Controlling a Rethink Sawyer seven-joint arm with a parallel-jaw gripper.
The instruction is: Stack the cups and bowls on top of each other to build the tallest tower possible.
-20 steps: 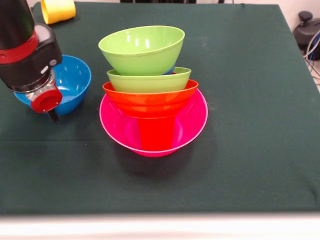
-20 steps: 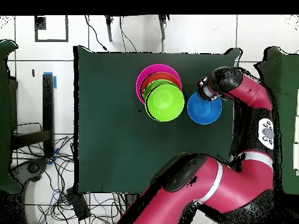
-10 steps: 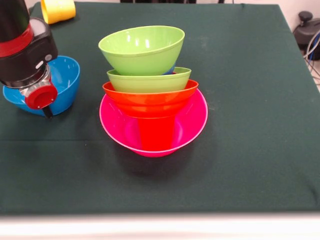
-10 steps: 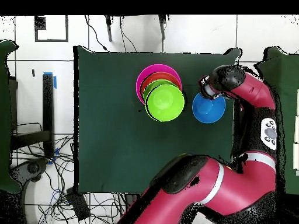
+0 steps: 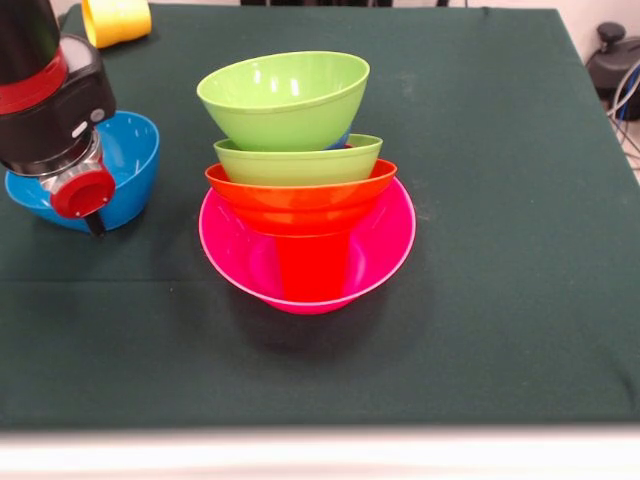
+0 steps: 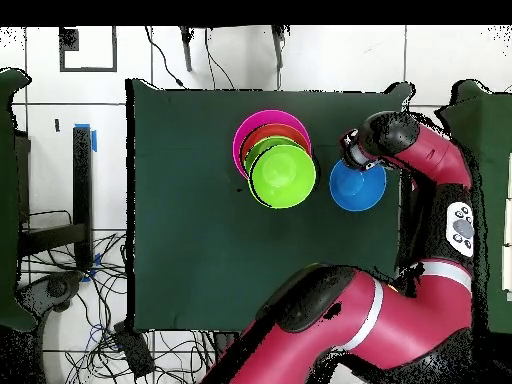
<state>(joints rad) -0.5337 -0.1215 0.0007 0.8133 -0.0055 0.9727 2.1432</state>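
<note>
- The tower [image 5: 305,190] is standing near the middle of the table [image 5: 500,300]: the pink bowl [image 5: 385,250] is carrying a red cup [image 5: 313,268], which is propping up the orange and two green bowls.
- The light blue bowl [image 5: 135,160] is sitting near the table's left edge in the front view, not yet stacked.
- The gripper [image 5: 90,215] is hanging at this bowl's front rim, probably for taking it; whether it is clenched, I cannot tell.
- A yellow cup [image 5: 115,20] is lying at the far left corner.
</note>
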